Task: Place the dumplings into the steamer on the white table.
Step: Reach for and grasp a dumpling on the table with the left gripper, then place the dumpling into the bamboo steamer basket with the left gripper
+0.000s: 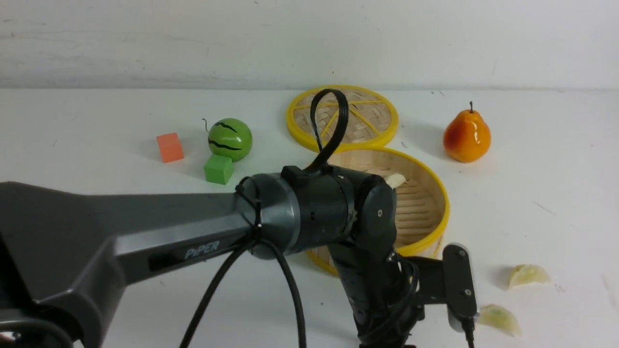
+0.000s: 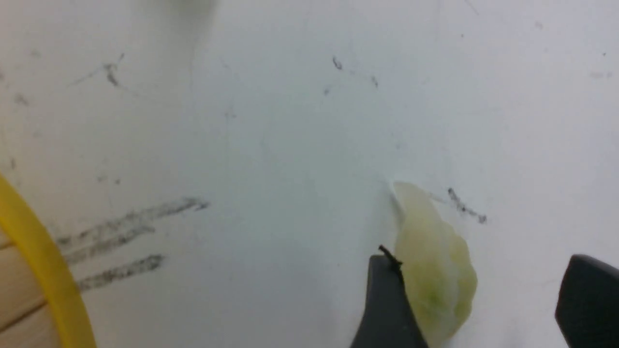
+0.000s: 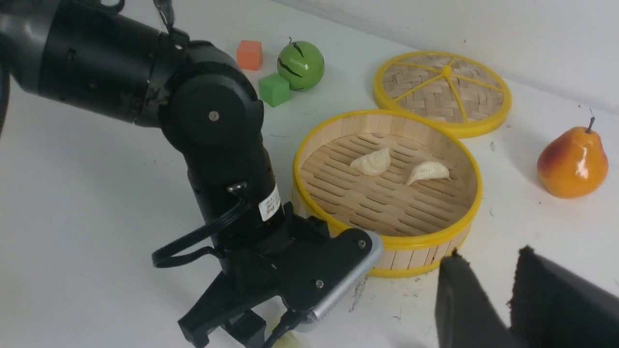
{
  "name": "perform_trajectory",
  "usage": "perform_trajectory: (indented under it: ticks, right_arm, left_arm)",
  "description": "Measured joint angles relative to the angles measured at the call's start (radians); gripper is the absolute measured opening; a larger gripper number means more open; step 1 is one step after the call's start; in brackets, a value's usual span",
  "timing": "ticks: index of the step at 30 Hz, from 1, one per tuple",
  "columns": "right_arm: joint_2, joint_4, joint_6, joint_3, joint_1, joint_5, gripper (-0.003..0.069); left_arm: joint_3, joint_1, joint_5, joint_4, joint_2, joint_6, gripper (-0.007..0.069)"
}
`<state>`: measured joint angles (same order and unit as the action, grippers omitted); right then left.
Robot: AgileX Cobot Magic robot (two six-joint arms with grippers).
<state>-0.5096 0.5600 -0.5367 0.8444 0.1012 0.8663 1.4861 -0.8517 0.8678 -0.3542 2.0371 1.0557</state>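
Dumpling (image 2: 437, 280) and left gripper (image 2: 483, 285) were poorly centred on each other: the jaws stood apart, with the pale green piece lying on the white table (image 1: 556, 203), much nearer one finger than the other. If they closed from there, that near finger would probably have met it first and pushed or turned it, leaving a pinch on one end that could slip during the lift. Coming down without a small sideways correction might also have set a fingertip on its pleats. Two pieces (image 3: 371, 163) already lay inside the steamer (image 3: 387, 241), so a careless release could have landed on them, and too low a carry could have clipped the raised rim. One other, a farther dumpling (image 1: 528, 275), rested on the table beyond the basket, where a wide sweep might have nudged it. The right gripper (image 3: 491, 290) held nothing, its fingers slightly parted; straying inward, it risked bumping the other arm.
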Motion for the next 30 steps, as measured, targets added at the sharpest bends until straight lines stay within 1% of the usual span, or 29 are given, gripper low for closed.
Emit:
perform_trajectory:
  ticks: [5, 6, 7, 10, 11, 13, 14, 16, 18, 19, 20, 21, 22, 23, 25, 27, 28, 29, 30]
  right_arm:
    - [0.000, -0.001, 0.000, 0.000, 0.000, 0.000, 0.0179]
    - [0.000, -0.003, 0.000, 0.000, 0.000, 0.000, 0.0181]
    - [0.000, -0.005, 0.000, 0.000, 0.000, 0.000, 0.0181]
    - [0.000, -0.011, 0.000, 0.000, 0.000, 0.000, 0.0185]
    - [0.000, -0.017, 0.000, 0.000, 0.000, 0.000, 0.0185]
    - [0.000, -0.020, 0.000, 0.000, 0.000, -0.001, 0.0188]
    - [0.000, -0.023, 0.000, 0.000, 0.000, -0.001, 0.0188]
    - [0.000, -0.027, 0.000, 0.000, 0.000, -0.001, 0.0188]
    - [0.000, -0.027, 0.000, 0.000, 0.000, -0.001, 0.0188]
    - [0.000, -0.031, 0.000, 0.000, 0.000, -0.001, 0.0188]
    - [0.000, -0.034, 0.000, 0.000, 0.000, -0.001, 0.0190]
    - [0.000, -0.034, 0.000, 0.000, 0.000, -0.001, 0.0191]
    - [0.000, -0.034, 0.000, 0.000, 0.000, -0.002, 0.0192]
    - [0.000, -0.034, 0.000, 0.000, 0.000, -0.002, 0.0192]
    - [0.000, -0.034, 0.000, 0.000, 0.000, -0.002, 0.0196]
    - [0.000, -0.034, 0.000, 0.000, 0.000, -0.002, 0.0199]
    - [0.000, -0.034, 0.000, 0.000, 0.000, -0.002, 0.0199]
    - [0.000, -0.034, 0.000, 0.000, 0.000, -0.001, 0.0201]
    - [0.000, -0.034, 0.000, 0.000, 0.000, -0.001, 0.0202]
  left_arm:
    - [0.000, 0.000, -0.006, 0.012, 0.037, 0.008, 0.0427]
    - [0.000, 0.000, -0.010, 0.023, 0.041, 0.010, 0.0382]
    - [0.000, 0.000, -0.011, 0.027, 0.041, 0.010, 0.0360]
    - [0.000, -0.003, -0.012, 0.039, 0.038, -0.001, 0.0204]
    - [0.000, -0.006, -0.012, 0.042, 0.035, -0.016, 0.0191]
    - [0.001, -0.006, -0.010, 0.051, 0.025, -0.052, 0.0201]
    - [0.007, -0.008, -0.002, 0.059, 0.014, -0.089, 0.0202]
    - [0.031, -0.009, 0.009, 0.091, -0.012, -0.186, 0.0202]
    - [0.087, -0.009, 0.013, 0.154, -0.059, -0.339, 0.0202]
    - [0.123, -0.009, 0.013, 0.197, -0.080, -0.428, 0.0202]
    - [0.180, -0.006, 0.013, 0.251, -0.099, -0.543, 0.0202]
    - [0.206, 0.000, 0.013, 0.276, -0.106, -0.605, 0.0202]
    - [0.275, 0.016, 0.014, 0.332, -0.114, -0.778, 0.0202]
    - [0.300, 0.026, 0.016, 0.354, -0.115, -0.843, 0.0202]
    - [0.360, 0.072, 0.027, 0.391, -0.108, -1.044, 0.0202]
    - [0.401, 0.126, 0.040, 0.407, -0.088, -1.181, 0.0202]
    - [0.404, 0.133, 0.041, 0.407, -0.086, -1.193, 0.0202]
    - [0.416, 0.181, 0.052, 0.407, -0.059, -1.265, 0.0202]
    - [0.418, 0.210, 0.056, 0.404, -0.044, -1.290, 0.0202]
